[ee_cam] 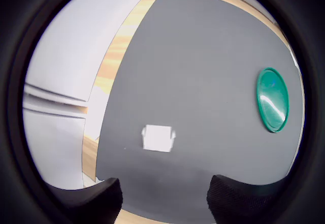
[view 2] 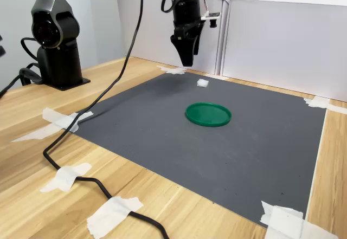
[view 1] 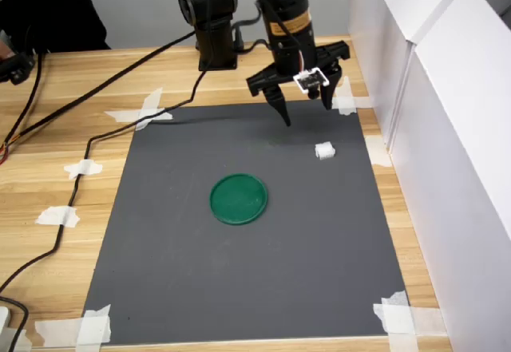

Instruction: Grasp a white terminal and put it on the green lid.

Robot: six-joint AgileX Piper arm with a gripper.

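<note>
the gripper (view 1: 305, 112) is held open and empty above the mat's far side, ready for descent — the white terminal (view 1: 324, 151) lies just nearer, right of the green lid (view 1: 238, 199) in the first exterior view.

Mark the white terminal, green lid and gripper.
white terminal (view 1: 324, 151), first exterior view, top face.
green lid (view 1: 238, 199), first exterior view, centre of disc.
gripper (view 1: 305, 112), first exterior view, gap between the open fingertips.
</note>
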